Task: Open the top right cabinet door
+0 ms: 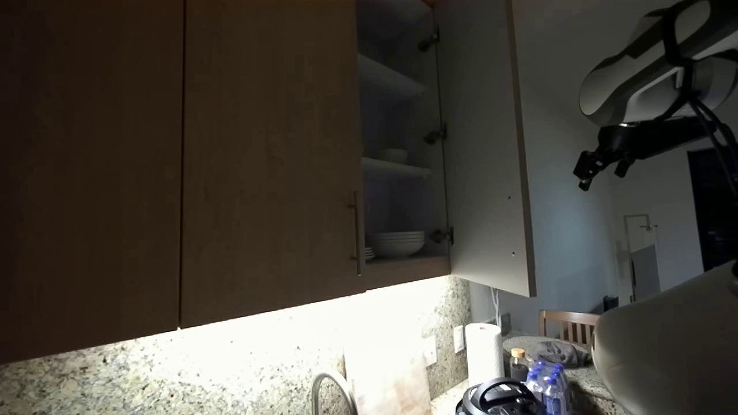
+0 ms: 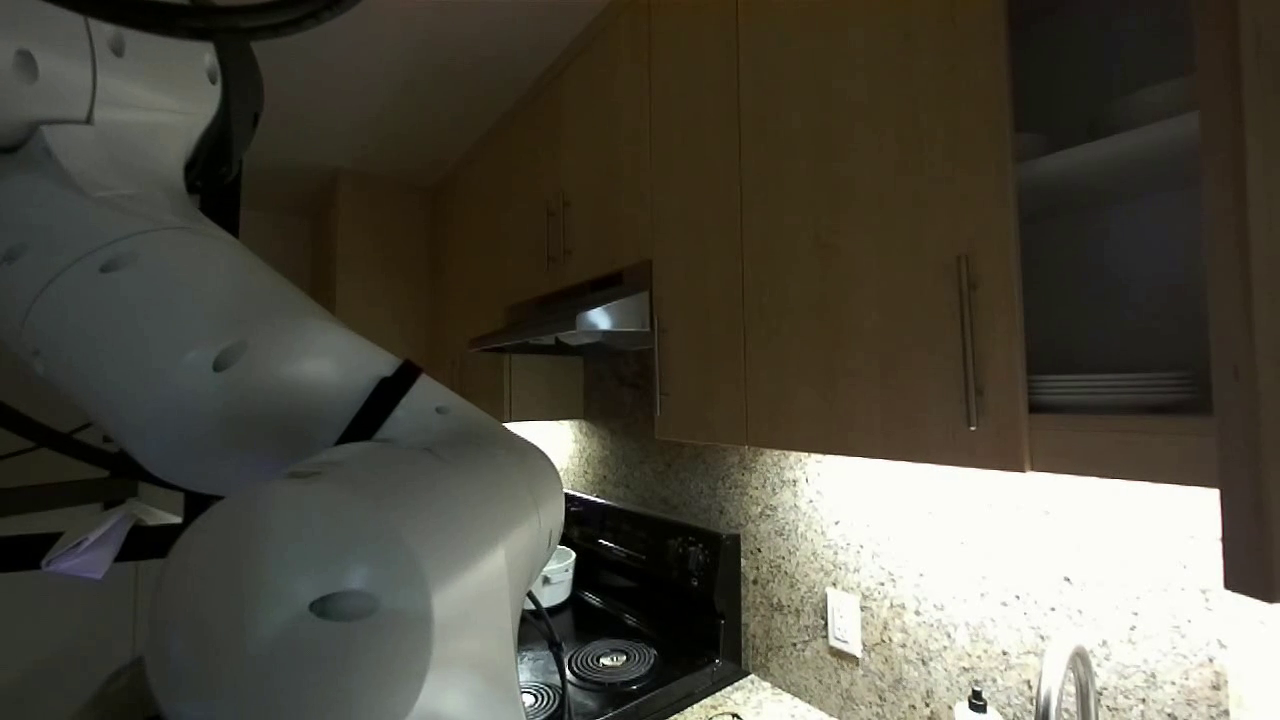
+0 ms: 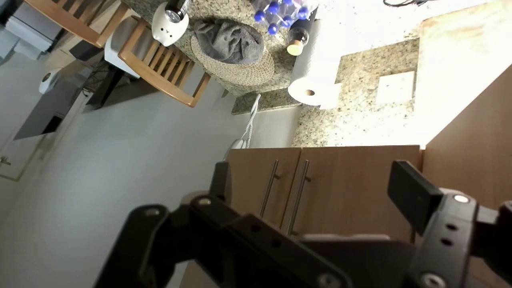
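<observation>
The top right cabinet door [image 1: 487, 144] stands swung wide open in an exterior view. Its grey inner face shows; its handle is hidden on the far side. Part of this door also shows at the edge of an exterior view [image 2: 1255, 450]. My gripper [image 1: 603, 173] hangs to the right of the door, apart from it. In the wrist view, my gripper [image 3: 316, 188] is open with nothing between its fingers. Behind it are two shut brown doors, a narrower one [image 3: 252, 176] and a wider one [image 3: 356, 188], each with a slim metal handle. It touches neither.
The opened cabinet holds white bowls [image 1: 396, 243] and plates [image 2: 1110, 390]. Wide shut doors [image 1: 271, 138] lie beside it. A paper towel roll [image 1: 484, 351], water bottles [image 1: 548, 386] and a faucet [image 2: 1070, 685] stand below. A range hood [image 2: 570, 325] is above the stove [image 2: 650, 560].
</observation>
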{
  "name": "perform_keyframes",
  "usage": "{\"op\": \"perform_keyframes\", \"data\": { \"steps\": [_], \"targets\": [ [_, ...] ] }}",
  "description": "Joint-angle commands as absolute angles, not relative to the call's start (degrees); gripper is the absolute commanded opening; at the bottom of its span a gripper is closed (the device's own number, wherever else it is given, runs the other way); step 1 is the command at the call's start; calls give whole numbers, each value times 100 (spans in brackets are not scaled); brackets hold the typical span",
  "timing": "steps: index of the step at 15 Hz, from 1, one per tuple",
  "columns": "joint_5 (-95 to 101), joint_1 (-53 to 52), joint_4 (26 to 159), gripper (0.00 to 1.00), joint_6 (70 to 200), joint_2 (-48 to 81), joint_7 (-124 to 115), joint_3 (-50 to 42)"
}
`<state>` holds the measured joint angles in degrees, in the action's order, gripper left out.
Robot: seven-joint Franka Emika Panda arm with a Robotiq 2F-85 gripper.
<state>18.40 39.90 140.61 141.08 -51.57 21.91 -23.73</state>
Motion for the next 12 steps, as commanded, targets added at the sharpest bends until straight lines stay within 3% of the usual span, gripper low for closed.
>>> {"op": "perform_keyframes", "data": {
  "steps": [1, 6, 12],
  "targets": [
    [1973, 3857, 14034, 100, 14064, -5186, 2101, -2446],
    [1974, 3853, 14034, 100, 14064, -5193, 2108, -2448],
    [2096, 3441, 14148, 100, 12696, -5857, 2751, -2441]
  ]
}}
